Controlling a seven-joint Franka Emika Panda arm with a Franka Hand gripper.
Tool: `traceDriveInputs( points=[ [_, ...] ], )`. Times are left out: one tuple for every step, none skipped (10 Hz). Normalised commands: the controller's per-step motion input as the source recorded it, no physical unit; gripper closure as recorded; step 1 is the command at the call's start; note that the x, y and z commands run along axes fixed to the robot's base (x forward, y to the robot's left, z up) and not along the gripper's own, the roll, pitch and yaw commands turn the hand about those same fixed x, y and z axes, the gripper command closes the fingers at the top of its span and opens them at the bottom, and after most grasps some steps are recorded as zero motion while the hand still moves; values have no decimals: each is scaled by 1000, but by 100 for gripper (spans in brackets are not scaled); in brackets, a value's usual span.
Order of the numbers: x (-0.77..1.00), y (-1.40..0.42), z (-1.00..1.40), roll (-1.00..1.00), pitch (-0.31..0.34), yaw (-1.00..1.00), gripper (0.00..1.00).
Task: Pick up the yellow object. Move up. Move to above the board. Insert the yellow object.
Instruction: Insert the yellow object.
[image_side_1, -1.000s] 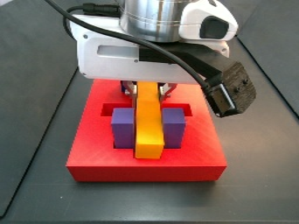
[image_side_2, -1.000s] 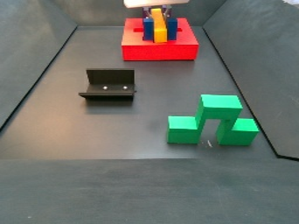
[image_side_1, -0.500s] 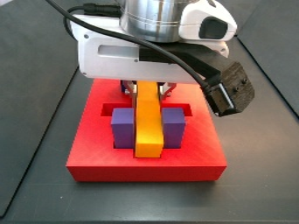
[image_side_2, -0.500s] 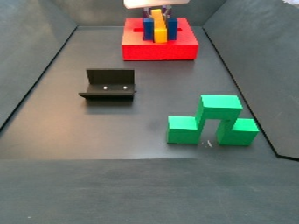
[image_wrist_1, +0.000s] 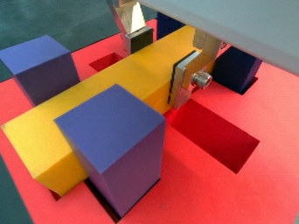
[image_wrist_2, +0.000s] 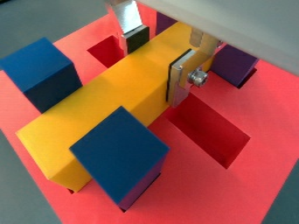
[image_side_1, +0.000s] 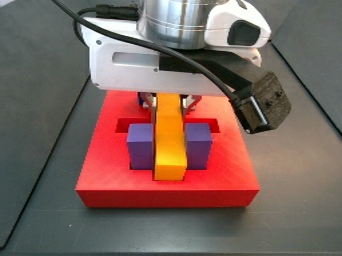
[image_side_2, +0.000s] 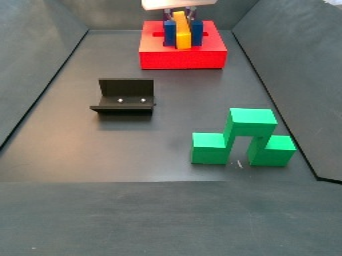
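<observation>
The yellow object (image_side_1: 170, 140) is a long orange-yellow bar lying along the middle of the red board (image_side_1: 167, 188), between two upright purple blocks (image_side_1: 139, 145). My gripper (image_side_1: 167, 103) stands over the bar's middle. In both wrist views the gripper (image_wrist_1: 163, 61) (image_wrist_2: 159, 59) is shut on the bar (image_wrist_1: 117, 96) (image_wrist_2: 105, 101), with a dark pad pressed against each long side. Blue and purple blocks (image_wrist_2: 122, 153) flank the bar. In a side view the board (image_side_2: 182, 58) sits at the far end of the floor, with the gripper (image_side_2: 181, 15) above it.
The board has open recessed slots (image_wrist_2: 216, 140) beside the bar. The dark fixture (image_side_2: 124, 97) stands mid-floor to the left. A cluster of green blocks (image_side_2: 243, 138) stands near the right wall. Dark walls bound the floor.
</observation>
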Motion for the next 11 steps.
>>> traceDriveInputs(
  points=[
    [0,-34,-600,33,-94,0,100],
    [0,0,-626,13,-140,0,100],
    [0,0,-486,14,-104,0,100],
    [0,0,-354,0,-80,0,100],
    [46,0,-234,-53,-87,0,100],
    [109,0,-163,-39,-73,-66,100],
    [109,0,-111,-61,-70,-94,100],
    [189,0,-23,-54,-47,-109,100],
    [149,0,-29,-51,-27,-160,100],
    [0,0,-71,0,-23,0,100],
    [0,0,0,0,0,0,100]
  ],
)
